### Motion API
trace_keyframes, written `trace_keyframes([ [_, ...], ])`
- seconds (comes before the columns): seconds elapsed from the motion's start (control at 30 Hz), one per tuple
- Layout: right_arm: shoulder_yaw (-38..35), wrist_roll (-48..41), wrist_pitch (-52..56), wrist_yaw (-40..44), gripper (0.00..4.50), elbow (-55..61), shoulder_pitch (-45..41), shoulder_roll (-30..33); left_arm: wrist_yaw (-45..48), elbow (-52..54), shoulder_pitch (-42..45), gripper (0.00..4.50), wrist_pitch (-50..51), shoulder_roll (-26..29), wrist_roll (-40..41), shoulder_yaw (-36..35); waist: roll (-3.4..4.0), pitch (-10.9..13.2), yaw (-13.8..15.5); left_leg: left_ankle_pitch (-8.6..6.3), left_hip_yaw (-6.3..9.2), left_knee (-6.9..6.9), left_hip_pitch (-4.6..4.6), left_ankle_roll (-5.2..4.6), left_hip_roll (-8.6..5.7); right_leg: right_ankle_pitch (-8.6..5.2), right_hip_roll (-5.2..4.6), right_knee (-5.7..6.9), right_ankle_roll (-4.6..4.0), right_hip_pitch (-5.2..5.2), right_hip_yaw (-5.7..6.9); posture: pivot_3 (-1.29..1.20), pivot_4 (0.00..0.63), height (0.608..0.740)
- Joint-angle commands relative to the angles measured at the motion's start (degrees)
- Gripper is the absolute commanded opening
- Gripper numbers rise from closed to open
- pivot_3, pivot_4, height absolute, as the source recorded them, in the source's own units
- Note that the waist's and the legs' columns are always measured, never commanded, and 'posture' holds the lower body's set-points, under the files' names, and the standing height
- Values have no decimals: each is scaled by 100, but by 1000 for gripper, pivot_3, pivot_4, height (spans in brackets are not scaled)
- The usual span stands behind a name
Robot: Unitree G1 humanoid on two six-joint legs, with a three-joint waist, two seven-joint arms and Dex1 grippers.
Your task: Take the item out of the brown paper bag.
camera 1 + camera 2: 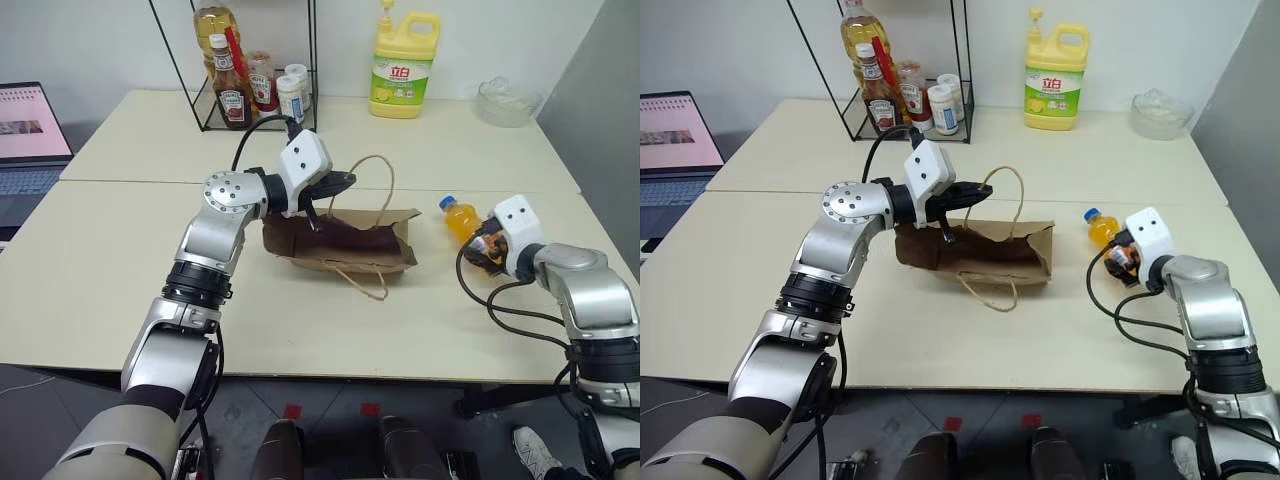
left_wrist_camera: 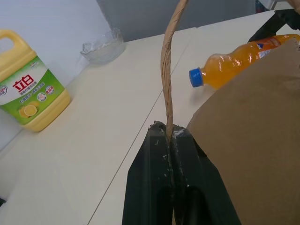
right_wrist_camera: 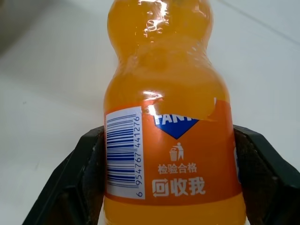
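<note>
the small clear plastic bottle of orange drink with a blue cap (image 1: 461,219) is already out of the wide, low brown kraft paper bag (image 1: 345,240). it is held tilted in the air near the right edge of the pale desk (image 1: 100,270), cap toward the far side, well clear of the bag's open mouth. the right gripper (image 3: 164,178) grasps it around the labelled belly, one black finger on each side of the label, as the right wrist view shows plainly.

the left gripper (image 1: 340,184) is clenched on one thin twisted paper loop handle (image 2: 168,79) of the bag, holding that handle up above the middle of the desk while the bag stands upright with its other handle (image 1: 362,285) trailing toward the near edge.

in my judgement the removal itself is done and the step in hand is setting the bottle down. the next move calls for bringing the bottle to rest on bare desk between the bag and the right edge, opening the right fingers only once it is steady, since a round bottle laid down could roll off that edge. after that the left gripper can let go of the handle.
</note>
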State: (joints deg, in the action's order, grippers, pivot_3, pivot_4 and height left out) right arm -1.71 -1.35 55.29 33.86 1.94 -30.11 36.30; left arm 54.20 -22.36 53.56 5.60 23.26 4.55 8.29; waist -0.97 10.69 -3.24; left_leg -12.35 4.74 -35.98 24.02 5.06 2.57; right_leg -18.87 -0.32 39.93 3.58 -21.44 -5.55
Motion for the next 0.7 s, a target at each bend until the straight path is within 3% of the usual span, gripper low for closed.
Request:
trace_keyframes([
  [0.03, -57, -94, -10, 47, 3242, -14, -224, 173, -52, 234, 54, 0, -51, 31, 38, -81, 0, 0, 0, 0, 0, 0, 0, 0, 0, 0, 0, 0, 0, 0, 0, 0, 150, 740],
  [0.17, -11, -136, -43, 54, 4479, -77, -180, 227, -50, 284, 15, 0, -33, 52, 46, -90, 0, 0, 1, 0, 0, -1, 0, 0, 0, 0, 0, 0, 0, 1, 0, 0, 150, 740],
  [0.43, -9, -117, -335, -42, 4479, 317, -33, 433, -72, 229, 29, 0, -50, 90, 10, -100, 0, 0, 1, 0, 0, -1, 0, 0, 0, 0, 0, 0, 0, 1, 0, 0, 150, 740],
  [0.53, -194, -314, -195, -39, 4500, 945, 90, 442, -132, 137, 55, 597, -66, 155, -2, -162, 0, 0, 3, 0, 0, -1, 0, 0, 0, 0, 0, 0, 0, 1, 0, 0, 150, 740],
  [0.7, -844, -766, -176, -398, 4500, 1835, 481, -195, -543, -732, 332, 2121, -112, 213, 49, -506, -1, 0, -4, 0, 5, -1, -1, 0, 4, 0, 4, 0, 1, 2, 3, 0, 150, 740],
])
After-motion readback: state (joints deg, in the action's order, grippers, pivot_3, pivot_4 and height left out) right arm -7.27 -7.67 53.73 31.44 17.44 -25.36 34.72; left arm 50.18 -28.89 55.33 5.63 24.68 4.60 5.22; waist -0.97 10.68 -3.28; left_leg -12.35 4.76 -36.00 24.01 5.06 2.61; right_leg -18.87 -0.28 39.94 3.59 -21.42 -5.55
